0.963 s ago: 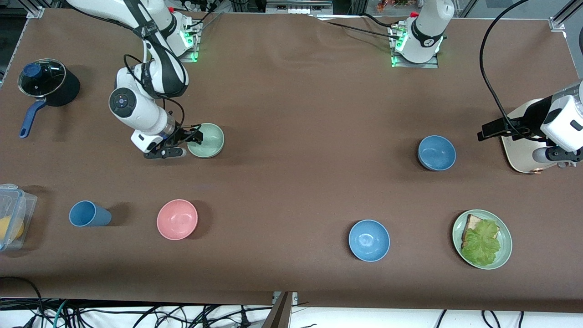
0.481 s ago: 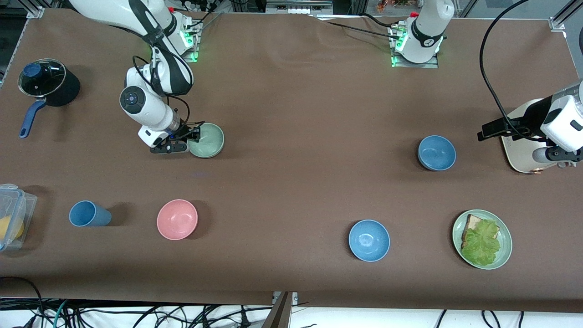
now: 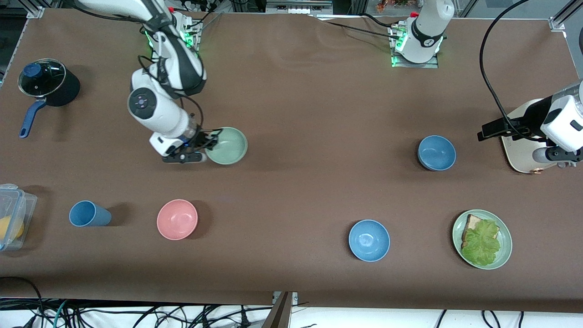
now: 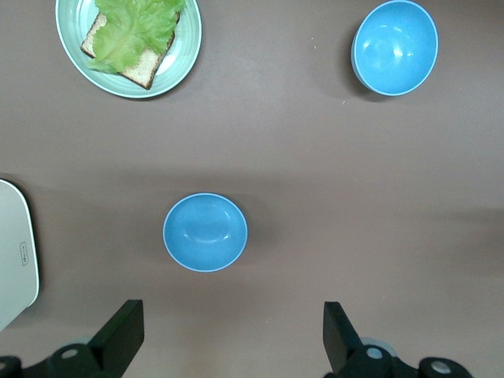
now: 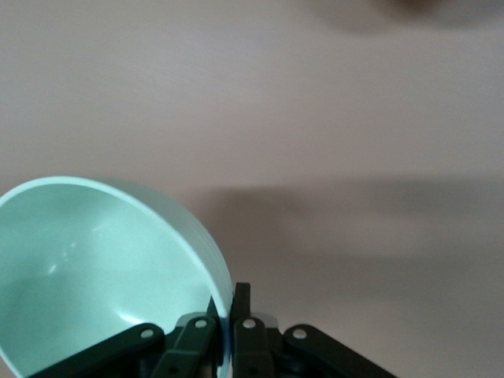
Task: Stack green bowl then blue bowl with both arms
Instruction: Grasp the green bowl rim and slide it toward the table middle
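Note:
My right gripper [image 3: 210, 142] is shut on the rim of the pale green bowl [image 3: 228, 146] and holds it just above the table, toward the right arm's end. In the right wrist view the fingers [image 5: 250, 305] pinch the green bowl's [image 5: 94, 268] wall, one inside and one outside. The slate blue bowl [image 3: 437, 152] sits on the table toward the left arm's end. It also shows in the left wrist view [image 4: 205, 232]. My left gripper [image 3: 488, 131] is open and empty, up in the air beside the blue bowl [image 4: 232, 335].
A sky-blue bowl [image 3: 369, 240], a green plate with sandwich and lettuce [image 3: 504, 255], a pink bowl [image 3: 177, 219] and a blue cup [image 3: 89, 214] lie nearer the front camera. A lidded black pot [image 3: 45, 84], a plastic box [image 3: 11, 212] and a white board [image 3: 517, 155] stand at the ends.
My right gripper has closed on the green bowl's rim, lifted it and carried it toward the left arm's end. The left arm has not moved.

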